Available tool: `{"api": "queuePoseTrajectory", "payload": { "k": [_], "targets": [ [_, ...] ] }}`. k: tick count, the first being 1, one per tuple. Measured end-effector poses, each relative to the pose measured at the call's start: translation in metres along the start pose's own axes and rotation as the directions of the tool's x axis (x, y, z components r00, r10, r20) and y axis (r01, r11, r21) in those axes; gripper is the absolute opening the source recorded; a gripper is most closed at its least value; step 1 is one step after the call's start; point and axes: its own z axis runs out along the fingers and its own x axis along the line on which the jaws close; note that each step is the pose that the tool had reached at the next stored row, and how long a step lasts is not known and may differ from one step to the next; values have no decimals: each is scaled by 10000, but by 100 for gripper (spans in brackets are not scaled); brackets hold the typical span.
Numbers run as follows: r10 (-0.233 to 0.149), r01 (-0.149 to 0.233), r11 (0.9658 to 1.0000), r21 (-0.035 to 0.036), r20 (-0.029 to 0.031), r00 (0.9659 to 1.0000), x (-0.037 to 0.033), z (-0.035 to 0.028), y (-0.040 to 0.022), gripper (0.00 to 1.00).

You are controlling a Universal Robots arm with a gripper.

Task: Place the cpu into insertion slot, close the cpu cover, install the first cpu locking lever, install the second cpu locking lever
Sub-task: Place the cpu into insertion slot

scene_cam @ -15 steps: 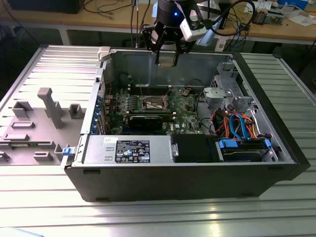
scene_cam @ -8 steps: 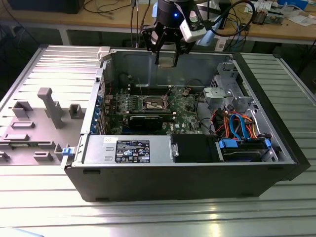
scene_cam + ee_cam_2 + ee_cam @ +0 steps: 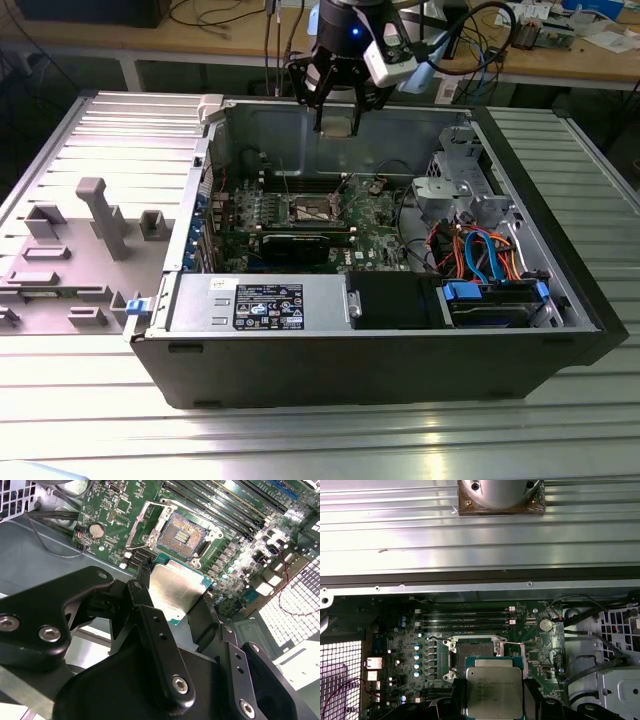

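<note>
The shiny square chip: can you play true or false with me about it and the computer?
1. The black end effector grips the small silver-grey square cpu. True.
2. The cpu sits in the gold-centred square insertion slot. False: the slot is empty, and the cpu is held clear of it.
3. The flat circuit board around the slot is red. False: it is green.
4. The insertion slot's gold middle is uncovered. True.

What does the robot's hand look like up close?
The gripper is black, with chunky jointed fingers held together by shiny silver screws. A small blue light glows above it, a white box sits at its side, and dark cables loop away.
</note>
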Motion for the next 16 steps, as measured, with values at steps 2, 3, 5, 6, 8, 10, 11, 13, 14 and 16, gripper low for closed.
{"api": "queuePoseTrajectory", "payload": {
  "k": [2, 3, 5, 6, 8, 10, 11, 13, 14, 16],
  "targets": [
    [0, 0, 10000, 0, 0, 10000, 0, 3, 0, 55],
    [0, 0, 10000, -1, 0, 10000, 1, 9, -1, 55],
    [0, 0, 10000, 0, 0, 10000, 1, 18, -2, 55],
    [0, 0, 10000, 0, 0, 10000, 1, 20, -2, 55],
    [0, 0, 10000, -1, 0, 10000, 2, 26, -3, 55],
    [0, 0, 10000, -1, 0, 10000, 1, 37, -4, 55],
    [0, 0, 10000, 0, 1, 10000, 2, 47, -5, 55],
    [0, 0, 10000, 0, 0, 10000, 3, 49, -5, 55],
    [0, 0, 10000, 0, 0, 10000, 3, 51, -5, 55],
    [0, 0, 10000, 0, 0, 10000, 4, 55, -6, 55]
  ]
}}
